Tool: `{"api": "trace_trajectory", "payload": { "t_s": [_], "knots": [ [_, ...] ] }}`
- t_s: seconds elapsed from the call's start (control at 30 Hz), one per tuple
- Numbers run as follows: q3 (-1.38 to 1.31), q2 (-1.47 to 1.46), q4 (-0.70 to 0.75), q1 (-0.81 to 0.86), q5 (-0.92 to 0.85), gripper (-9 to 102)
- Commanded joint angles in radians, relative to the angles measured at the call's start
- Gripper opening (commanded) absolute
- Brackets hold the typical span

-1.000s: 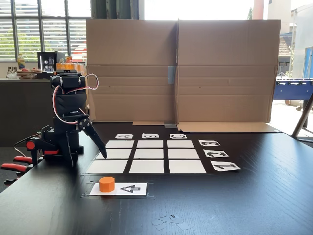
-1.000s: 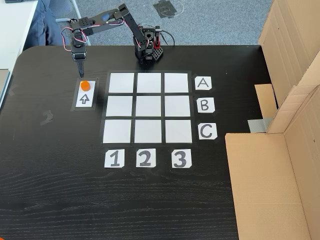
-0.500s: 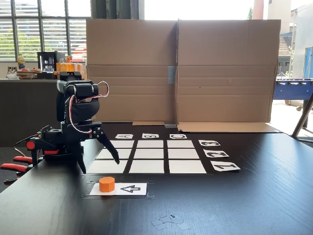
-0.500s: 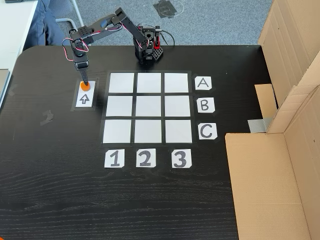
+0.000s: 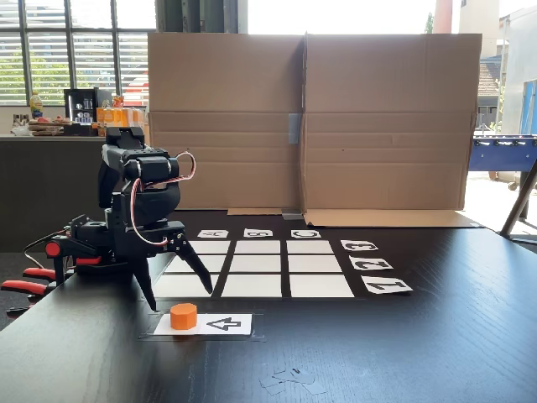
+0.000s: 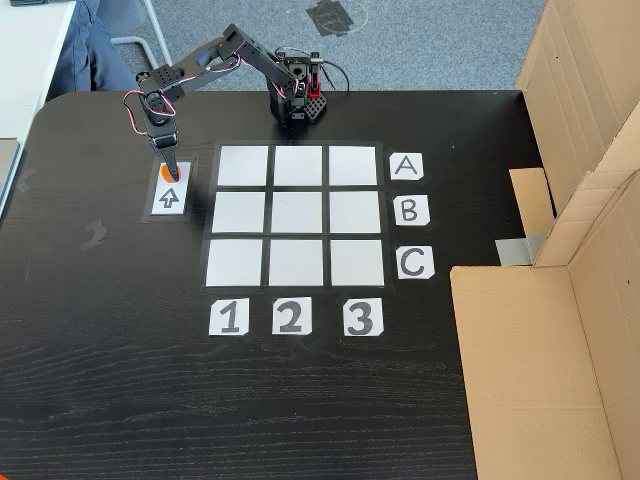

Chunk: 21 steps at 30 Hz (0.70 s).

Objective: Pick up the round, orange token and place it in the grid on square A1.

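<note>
The round, orange token (image 5: 183,316) sits on the end of a white arrow card (image 5: 220,324) near the table's front in a fixed view. My gripper (image 5: 179,295) hangs just above it, open, fingers spread to either side and pointing down. In the fixed view from above, the gripper (image 6: 171,175) covers part of the token (image 6: 163,176). The grid (image 6: 296,215) of white cells lies right of the card. Square A1 (image 6: 243,165) is its top-left cell there, bare. In the side-on fixed view, square A1 (image 5: 174,287) is the near-left cell, just behind the gripper.
Label cards A, B, C (image 6: 405,165) and 1, 2, 3 (image 6: 229,317) border the grid. Cardboard walls (image 5: 310,126) stand behind the table. Red clamps (image 5: 25,281) hold the arm's base at the left edge. Paper scraps (image 5: 289,379) lie at the front.
The arm has reached out from beside the grid toward the arrow card. The gripper has stayed wide open and come down over the token, which has not moved.
</note>
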Motion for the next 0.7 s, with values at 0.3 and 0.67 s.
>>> {"api": "trace_trajectory", "payload": {
  "t_s": [0.3, 0.67],
  "knots": [
    [-0.114, -0.075, -0.002, -0.015, 0.012, 37],
    [-0.124, -0.091, 0.000, -0.026, 0.012, 36]
  ]
}}
